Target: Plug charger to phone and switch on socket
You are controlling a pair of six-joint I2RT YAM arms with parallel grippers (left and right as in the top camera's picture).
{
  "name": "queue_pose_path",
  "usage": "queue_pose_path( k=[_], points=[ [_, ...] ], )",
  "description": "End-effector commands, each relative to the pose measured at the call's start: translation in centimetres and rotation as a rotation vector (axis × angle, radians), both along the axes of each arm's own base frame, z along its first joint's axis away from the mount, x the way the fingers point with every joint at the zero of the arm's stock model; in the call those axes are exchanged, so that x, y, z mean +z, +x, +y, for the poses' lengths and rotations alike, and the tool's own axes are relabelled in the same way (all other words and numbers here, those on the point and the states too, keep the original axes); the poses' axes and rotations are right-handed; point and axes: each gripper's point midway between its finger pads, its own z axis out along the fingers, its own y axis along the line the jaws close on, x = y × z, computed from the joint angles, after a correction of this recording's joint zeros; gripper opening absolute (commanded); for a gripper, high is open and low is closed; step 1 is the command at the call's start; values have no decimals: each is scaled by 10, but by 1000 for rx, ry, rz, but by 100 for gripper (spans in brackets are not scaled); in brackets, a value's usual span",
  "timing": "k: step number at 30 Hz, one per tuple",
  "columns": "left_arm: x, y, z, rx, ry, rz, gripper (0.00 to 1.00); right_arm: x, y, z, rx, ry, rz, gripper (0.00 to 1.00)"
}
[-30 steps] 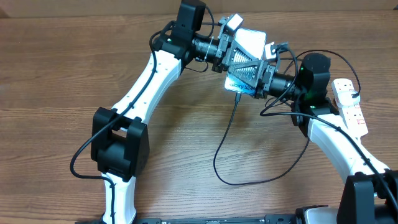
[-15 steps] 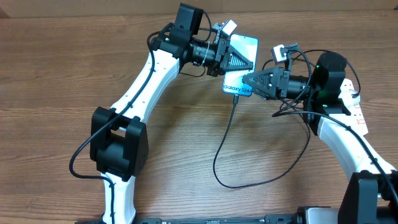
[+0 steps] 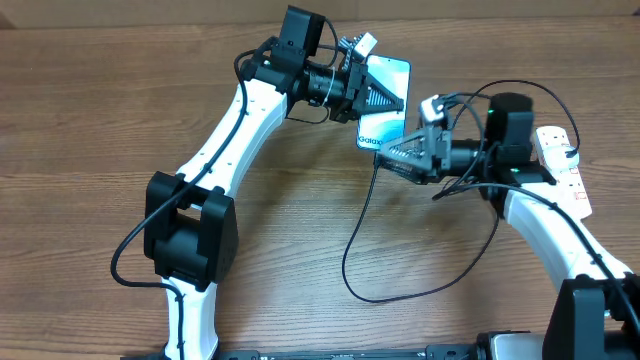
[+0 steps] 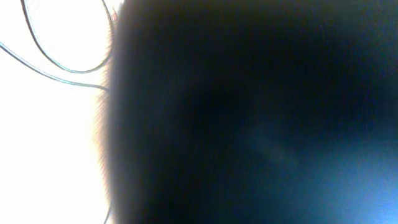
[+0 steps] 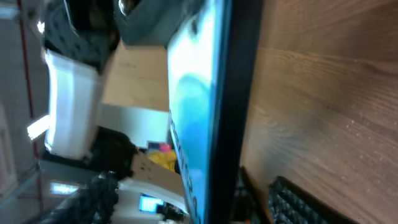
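1. Grip: left pincer (image 3: 377,98) is clamped on the slim rectangular cyan-screened smartphone (image 3: 386,130), tilted above the wooden worktop (image 3: 100,120)
2. Right pincer (image 3: 382,160) sits at its lower edge; open, but whether closing, cannot tell
3. Thin black charger cable (image 3: 347,255) reaches that edge
4. White power strip with red switches (image 3: 560,160) lies far right

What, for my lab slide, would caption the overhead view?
Left tool grips the lit phone; right tool at its lower edge, where the charger ends.

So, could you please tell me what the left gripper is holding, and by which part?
The left gripper grips the phone by its upper half, opposite the charger end.
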Motion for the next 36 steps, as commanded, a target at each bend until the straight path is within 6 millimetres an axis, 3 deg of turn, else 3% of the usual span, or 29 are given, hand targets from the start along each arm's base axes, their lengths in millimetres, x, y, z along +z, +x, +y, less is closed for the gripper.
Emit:
queue_pose_path(
  k=[1, 5, 10, 25, 28, 32, 34, 36],
  points=[
    [18, -4, 4, -21, -40, -47, 4, 7, -6, 14, 42, -10, -120, 61],
    [18, -4, 4, -21, -41, -47, 4, 8, -10, 21, 64, -9, -126, 49],
    [17, -5, 5, -21, -35, -33, 4, 8, -10, 21, 66, -10, -150, 45],
    [24, -12, 8, -59, -81, -8, 4, 3, -3, 20, 29, -37, -150, 13],
    [26, -9, 13, -54, -88, -5, 4, 3, -3, 20, 30, -37, -150, 15],
    [28, -7, 17, -52, -99, -1, 4, 3, -3, 20, 30, -37, -150, 22],
    [29, -9, 17, -60, -106, 2, 4, 3, -3, 20, 30, -37, -150, 31],
    [29, -9, 17, -60, -106, 2, 4, 3, -3, 20, 30, -37, -150, 32]
  ],
)
